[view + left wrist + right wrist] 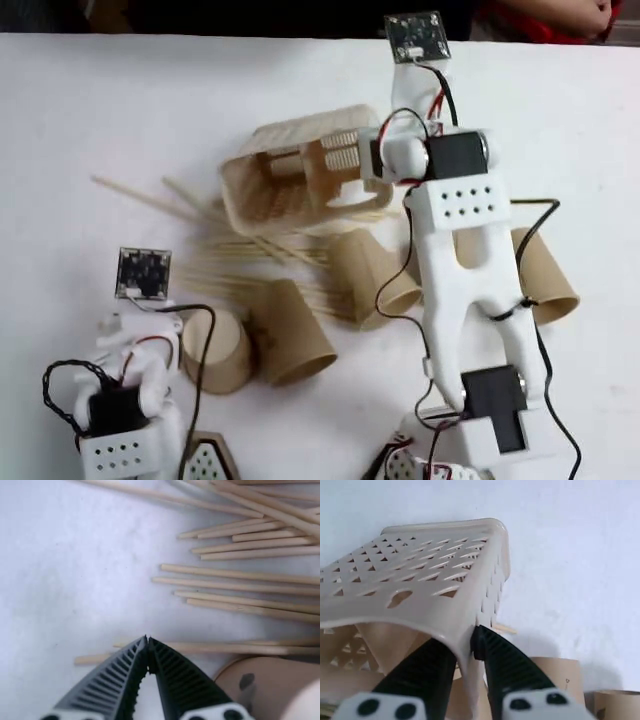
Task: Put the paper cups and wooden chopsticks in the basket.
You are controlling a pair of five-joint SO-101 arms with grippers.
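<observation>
On the white desk (90, 110) the beige latticed basket (265, 190) lies tipped on its side, its right end hidden by the right arm (455, 250); the right hand (465, 635) clamps its wall. Five brown paper cups (295, 340) lie nearer, pale chopsticks (250, 250) strewn between. The left hand (148, 641) is clenched, empty.

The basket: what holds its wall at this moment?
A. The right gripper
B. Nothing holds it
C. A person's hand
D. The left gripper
A: in the right wrist view the right gripper is closed on the wall of the basket, while the left gripper is shut and empty above the table, beside the chopsticks.
</observation>
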